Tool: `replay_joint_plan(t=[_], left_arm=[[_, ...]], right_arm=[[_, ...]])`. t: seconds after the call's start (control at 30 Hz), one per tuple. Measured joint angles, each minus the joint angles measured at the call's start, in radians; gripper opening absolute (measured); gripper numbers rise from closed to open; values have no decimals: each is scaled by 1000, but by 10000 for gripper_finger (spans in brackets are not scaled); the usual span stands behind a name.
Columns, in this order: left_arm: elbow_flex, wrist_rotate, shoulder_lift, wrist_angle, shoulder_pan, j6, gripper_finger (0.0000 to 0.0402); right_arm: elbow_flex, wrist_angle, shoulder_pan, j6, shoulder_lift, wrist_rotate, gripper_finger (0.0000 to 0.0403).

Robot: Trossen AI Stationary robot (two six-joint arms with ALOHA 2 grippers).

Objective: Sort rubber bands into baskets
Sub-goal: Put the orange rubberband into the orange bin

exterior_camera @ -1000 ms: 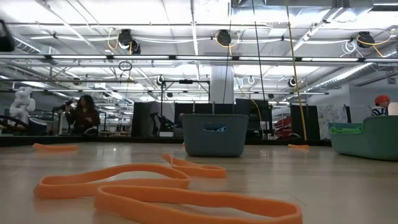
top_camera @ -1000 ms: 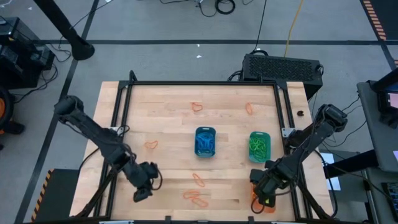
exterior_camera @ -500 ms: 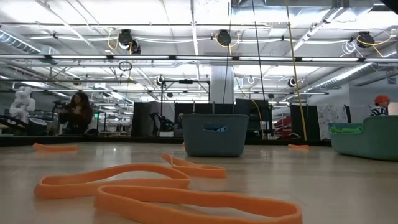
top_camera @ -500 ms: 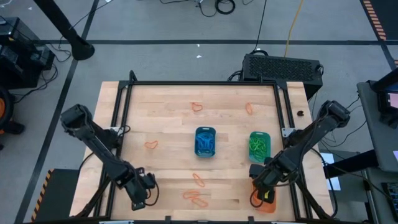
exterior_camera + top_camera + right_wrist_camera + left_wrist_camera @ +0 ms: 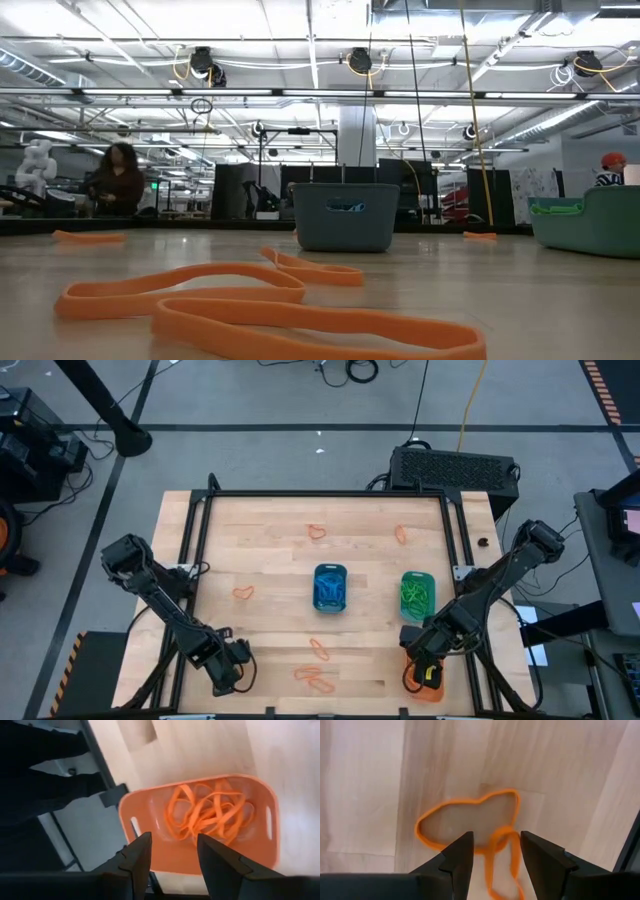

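My left gripper [image 5: 227, 672] is open near the table's front left, over orange bands. In the left wrist view [image 5: 495, 837] its fingers frame two overlapping orange rubber bands [image 5: 470, 817] lying flat on the table, and touch nothing. These bands [image 5: 317, 678] lie hidden under it in the high view. My right gripper [image 5: 426, 663] is open and empty above the orange basket [image 5: 200, 815], which holds several orange bands [image 5: 210, 815]. The blue basket [image 5: 330, 588] holds blue bands, and the green basket [image 5: 417, 593] holds green bands. More orange bands [image 5: 243, 593] lie loose on the table.
Loose orange bands lie at the far middle [image 5: 317, 531], far right [image 5: 401, 534] and near the front [image 5: 318, 649]. A black frame [image 5: 320, 494] runs round the table's sides. In the low view the front bands [image 5: 270, 310] fill the foreground. A person [image 5: 118, 180] shows in the room behind.
My left gripper has come down toward the table top, still open. The bands and baskets have stayed where they were. The person in the background has shifted.
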State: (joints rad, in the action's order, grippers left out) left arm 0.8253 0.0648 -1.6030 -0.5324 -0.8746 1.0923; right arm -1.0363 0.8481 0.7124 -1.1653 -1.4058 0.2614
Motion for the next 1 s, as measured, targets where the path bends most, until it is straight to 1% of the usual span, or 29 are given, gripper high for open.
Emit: replay_joint_plan(t=[0.07, 0.17, 0.4, 0.43, 0.47, 0.6, 0.73, 0.87, 1.0], left_arm=[[0, 6, 0, 0, 0, -11, 163], [0, 7, 0, 2, 0, -25, 136], [0, 9, 1, 52, 0, -34, 23], [0, 9, 4, 55, 0, -33, 12], [0, 9, 10, 55, 1, -33, 7], [0, 9, 38, 47, 2, -34, 11], [0, 10, 87, 43, 2, -36, 5], [0, 8, 156, 47, 16, -53, 4], [0, -63, 233, 61, 53, -54, 4]], right_arm=[[0, -17, -4, -1, 5, 4, 150], [0, -42, -13, -3, 18, 4, 150], [0, -45, -33, -1, 53, 0, 150], [0, -45, -36, -1, 58, 0, 150], [0, -46, -38, -1, 62, 0, 150], [0, -60, -53, 0, 80, 1, 150], [0, -104, -73, 7, 96, 2, 150], [0, -225, -105, 51, 102, -9, 150], [0, -379, -137, 158, 100, -87, 150]])
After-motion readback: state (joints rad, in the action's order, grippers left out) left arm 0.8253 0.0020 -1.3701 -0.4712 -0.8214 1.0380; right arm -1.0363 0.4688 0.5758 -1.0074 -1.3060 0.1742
